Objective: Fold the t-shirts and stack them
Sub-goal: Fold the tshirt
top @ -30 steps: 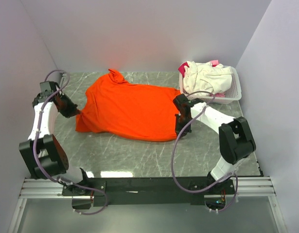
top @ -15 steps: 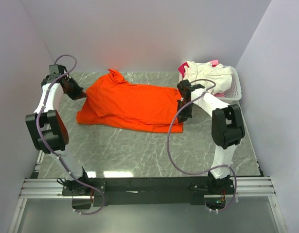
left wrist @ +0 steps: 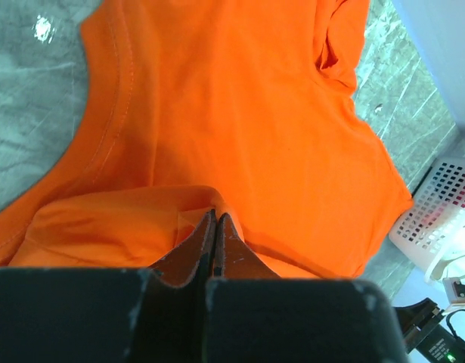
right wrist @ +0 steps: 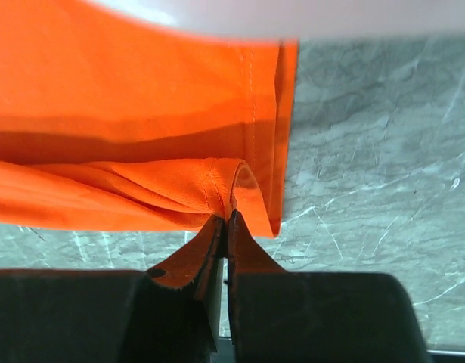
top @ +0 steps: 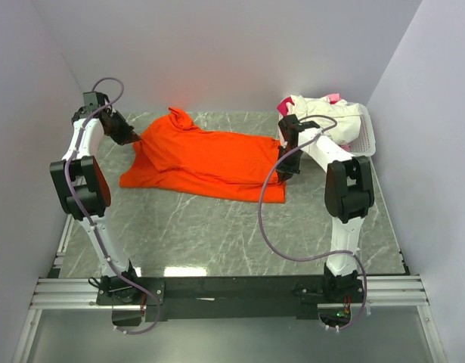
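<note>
The bright orange t-shirt [top: 206,160] lies on the grey marble table [top: 217,234], its near edge folded back toward the far side. My left gripper [top: 134,139] is shut on the shirt's left edge; in the left wrist view the gripper [left wrist: 215,217] pinches a fold of the orange cloth [left wrist: 240,121]. My right gripper [top: 283,175] is shut on the shirt's right hem; in the right wrist view the gripper [right wrist: 227,217] pinches the stitched hem of the shirt [right wrist: 141,113]. A cream-white t-shirt [top: 317,121] and a pink one [top: 333,97] lie in the basket.
A white slatted plastic basket [top: 366,140] stands at the back right corner, right behind the right arm; it also shows in the left wrist view [left wrist: 436,219]. White walls close in on three sides. A black rail [top: 232,291] runs along the near edge.
Both grippers have moved toward the far side with the orange shirt's edges, carrying the near part of the shirt back over itself. The shirt now covers a narrower strip of the table.
</note>
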Robot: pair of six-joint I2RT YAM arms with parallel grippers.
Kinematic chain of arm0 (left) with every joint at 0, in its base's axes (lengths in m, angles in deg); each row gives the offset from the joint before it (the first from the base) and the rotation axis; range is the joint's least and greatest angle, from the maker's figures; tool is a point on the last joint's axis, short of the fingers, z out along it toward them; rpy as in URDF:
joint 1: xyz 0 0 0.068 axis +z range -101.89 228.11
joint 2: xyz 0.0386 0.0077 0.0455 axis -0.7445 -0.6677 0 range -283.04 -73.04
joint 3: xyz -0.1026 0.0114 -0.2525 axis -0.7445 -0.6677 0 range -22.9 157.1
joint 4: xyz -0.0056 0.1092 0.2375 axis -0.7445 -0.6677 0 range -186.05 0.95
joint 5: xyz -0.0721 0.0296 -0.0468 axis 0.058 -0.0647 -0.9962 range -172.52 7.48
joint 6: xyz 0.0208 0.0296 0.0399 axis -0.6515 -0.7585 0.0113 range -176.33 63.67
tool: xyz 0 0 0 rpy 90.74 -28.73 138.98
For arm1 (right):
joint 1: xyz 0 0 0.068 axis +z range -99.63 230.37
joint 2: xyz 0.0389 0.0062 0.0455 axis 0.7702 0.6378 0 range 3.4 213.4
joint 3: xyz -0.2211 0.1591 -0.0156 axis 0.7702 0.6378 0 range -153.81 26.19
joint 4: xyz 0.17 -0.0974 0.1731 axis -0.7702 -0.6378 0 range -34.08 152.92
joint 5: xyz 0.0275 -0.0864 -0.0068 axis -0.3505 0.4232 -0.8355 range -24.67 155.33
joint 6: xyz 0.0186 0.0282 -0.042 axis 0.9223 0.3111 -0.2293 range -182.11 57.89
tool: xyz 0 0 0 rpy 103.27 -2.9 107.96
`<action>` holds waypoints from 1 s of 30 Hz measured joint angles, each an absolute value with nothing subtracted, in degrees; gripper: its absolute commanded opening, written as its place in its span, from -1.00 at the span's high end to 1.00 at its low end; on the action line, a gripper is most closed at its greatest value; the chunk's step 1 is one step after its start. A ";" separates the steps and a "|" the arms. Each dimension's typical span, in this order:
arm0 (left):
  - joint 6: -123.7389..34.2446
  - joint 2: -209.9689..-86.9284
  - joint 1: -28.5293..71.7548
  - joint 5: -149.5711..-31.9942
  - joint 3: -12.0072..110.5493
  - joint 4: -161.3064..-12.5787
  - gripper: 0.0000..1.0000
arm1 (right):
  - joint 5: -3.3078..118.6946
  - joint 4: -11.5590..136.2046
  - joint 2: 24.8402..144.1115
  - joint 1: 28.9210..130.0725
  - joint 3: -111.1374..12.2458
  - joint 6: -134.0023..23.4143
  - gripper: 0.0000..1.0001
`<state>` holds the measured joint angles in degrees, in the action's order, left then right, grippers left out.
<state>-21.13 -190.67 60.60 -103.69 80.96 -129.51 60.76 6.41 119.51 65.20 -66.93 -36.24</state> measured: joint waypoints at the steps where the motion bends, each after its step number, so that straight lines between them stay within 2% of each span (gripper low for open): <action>1: -21.10 -191.17 60.56 -103.82 81.46 -129.56 0.99 | 60.76 6.28 119.68 65.16 -67.37 -36.24 1.00; 6: -21.08 -193.55 60.36 -103.97 83.14 -129.60 0.99 | 60.76 5.82 121.48 64.98 -69.45 -36.22 1.00; 7: -21.08 -193.75 60.34 -103.93 83.21 -129.56 0.93 | 60.78 5.82 121.78 64.96 -69.67 -36.22 1.00; 9: -21.08 -193.99 60.32 -103.93 83.23 -129.51 0.56 | 60.78 5.69 122.26 64.94 -70.01 -36.20 0.94; 10: -21.00 -194.08 60.32 -103.93 83.23 -129.45 0.13 | 60.80 5.55 122.48 64.94 -70.30 -36.18 0.63; 12: -20.62 -194.23 60.30 -103.97 83.58 -129.21 -0.17 | 60.89 5.53 122.59 64.94 -70.71 -35.83 0.12; 13: -20.25 -194.43 60.28 -103.97 84.02 -129.08 -0.37 | 61.08 5.47 122.59 64.94 -71.02 -35.63 -0.23; 16: -20.03 -194.80 60.28 -103.89 85.13 -128.66 -0.58 | 61.50 6.19 122.40 64.89 -71.61 -35.63 -0.43; 21: -21.15 -193.86 60.32 -103.14 83.12 -127.44 -0.57 | 62.50 8.94 119.29 64.83 -68.03 -35.32 -0.44; 25: -22.90 -189.35 61.00 -101.92 73.96 -126.76 -0.50 | 62.74 11.35 112.71 64.81 -59.41 -34.71 -0.33; 30: -25.43 -183.13 63.27 -99.54 63.36 -126.98 -0.48 | 62.35 13.97 107.58 64.87 -49.97 -33.40 -0.28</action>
